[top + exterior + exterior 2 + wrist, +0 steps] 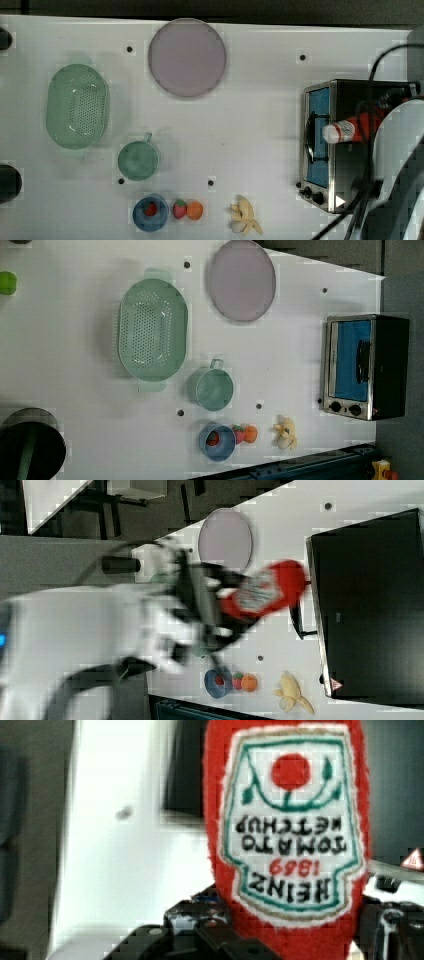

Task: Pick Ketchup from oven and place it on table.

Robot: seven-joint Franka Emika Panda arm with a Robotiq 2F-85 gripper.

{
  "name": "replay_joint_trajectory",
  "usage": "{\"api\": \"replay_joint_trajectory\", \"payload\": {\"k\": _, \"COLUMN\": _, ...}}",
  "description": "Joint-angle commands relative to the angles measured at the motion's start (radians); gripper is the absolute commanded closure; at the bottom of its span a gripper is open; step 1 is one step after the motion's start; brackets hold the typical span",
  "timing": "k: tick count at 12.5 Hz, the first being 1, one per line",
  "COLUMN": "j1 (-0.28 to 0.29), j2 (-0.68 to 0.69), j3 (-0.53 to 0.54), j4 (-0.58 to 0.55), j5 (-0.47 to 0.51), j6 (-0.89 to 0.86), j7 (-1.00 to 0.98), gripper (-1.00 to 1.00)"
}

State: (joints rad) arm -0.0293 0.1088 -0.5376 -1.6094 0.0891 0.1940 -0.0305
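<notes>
The ketchup point(287, 840) label read "HEINZ 1869 TOMATO KETCHUP", upside down. The gripper point(280, 940), jaws partly apart, clamped the bottle, which stretched toward twelve o'clock from it.

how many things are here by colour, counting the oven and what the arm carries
green: 2, oval plastic colander, round cup
red: 3, ketchup squeeze bottle, two strawberries
lilac: 1, round plate
blue: 1, small bowl
orange: 1, round fruit
yellow: 1, peeled banana
black: 1, toaster oven
total: 10
</notes>
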Motion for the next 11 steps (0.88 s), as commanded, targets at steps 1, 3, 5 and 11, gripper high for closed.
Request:
{"api": "replay_joint_trajectory", "payload": {"k": 1, "j1": 0.116, "j2": -0.067, "j3": 0.116, "j4": 0.018, "j5": -0.002, "j6": -0.054, "j7": -0.055, "gripper": -0.29}}
{"api": "replay_joint_trajectory", "payload": {"k": 3, "j1": 0.133, "j2": -0.077, "j3": 0.208, "j4": 0.016, "j5": -0.006, "j6": -0.054, "j7": -0.055, "gripper": -0.29}}
{"api": "replay_joint_trajectory", "payload": {"k": 5, "j1": 0.142, "j2": -0.072, "j3": 0.299, "j4": -0.005, "j5": -0.015, "j6": -0.054, "j7": -0.044, "gripper": -0.29}}
{"api": "replay_joint_trajectory", "payload": {"k": 11, "j1": 0.149, "j2": -0.063, "j3": 0.442, "j4": -0.304, "j5": -0.056, "j6": 0.036, "j7": 0.197, "gripper": -0.29}}
